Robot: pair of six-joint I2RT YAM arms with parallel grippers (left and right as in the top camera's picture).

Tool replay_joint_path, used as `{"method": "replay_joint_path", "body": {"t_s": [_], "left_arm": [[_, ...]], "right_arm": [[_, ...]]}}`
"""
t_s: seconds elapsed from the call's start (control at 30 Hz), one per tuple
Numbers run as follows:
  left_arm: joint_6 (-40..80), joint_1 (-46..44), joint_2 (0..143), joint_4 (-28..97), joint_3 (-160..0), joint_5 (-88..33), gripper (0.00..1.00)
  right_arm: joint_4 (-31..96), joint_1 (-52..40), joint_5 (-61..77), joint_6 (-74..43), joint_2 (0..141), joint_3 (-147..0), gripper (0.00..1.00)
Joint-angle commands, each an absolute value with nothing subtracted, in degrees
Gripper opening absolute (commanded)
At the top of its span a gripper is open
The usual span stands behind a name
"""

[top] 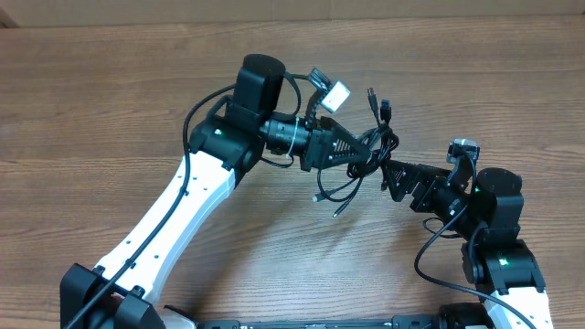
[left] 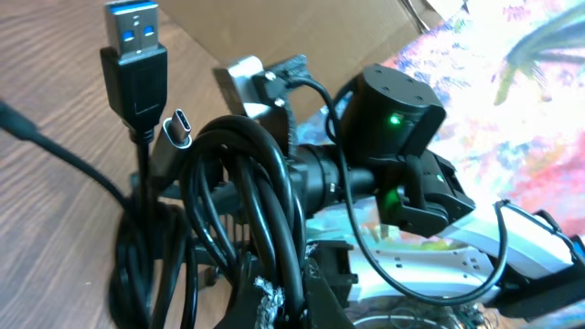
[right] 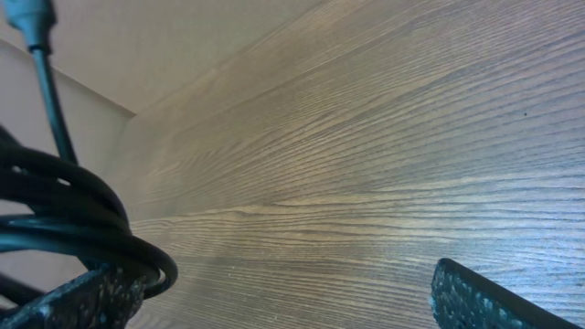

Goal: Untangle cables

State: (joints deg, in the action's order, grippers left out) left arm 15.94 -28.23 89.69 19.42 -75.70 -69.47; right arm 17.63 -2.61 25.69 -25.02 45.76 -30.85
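The cables [top: 379, 146] are a bunch of thin black cords held high above the wooden table. Plug ends [top: 371, 94] stick up behind the bunch, and loose strands [top: 331, 194] trail toward the front. My left gripper [top: 364, 151] is shut on the bunch from the left. In the left wrist view the cables [left: 260, 201] loop out of the shut gripper [left: 292, 306], with a USB-A plug [left: 133, 41] and a silvery USB-C plug [left: 178, 128] on top. My right gripper [top: 391, 176] is open just right of the bunch. In its own view the right gripper [right: 283, 281] has only table between its fingers, and cable loops [right: 69, 215] lie over its left finger [right: 78, 302].
The wooden table [top: 110, 100] stretches to the left and back. A beige cardboard wall [top: 274, 9] runs along its far edge. In the left wrist view the right arm's black body [left: 388, 119] with a green light sits close behind the bunch, before a colourful cloth [left: 521, 100].
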Motion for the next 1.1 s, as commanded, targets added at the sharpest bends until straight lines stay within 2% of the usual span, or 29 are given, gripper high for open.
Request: {"method": "replay_joint_path", "body": {"t_s": [0.0,0.7,1.07], "left_arm": [[15.2,-30.5,88.6,19.4,-77.1,-74.5,0.04],[17.4,-30.3,88.6,19.9,-77.1,-78.0,0.04],[17.3,-24.4,88.6,20.3,-77.1,-77.5,0.04]], "right_arm": [[17.3,-2.5,23.5,-25.3,46.0,-32.3,1.0],[21.0,-2.5,14.5,-25.5,49.6,-32.3,1.0],[24.2,-2.5,9.0,-25.8,49.6,-32.3,1.0]]}}
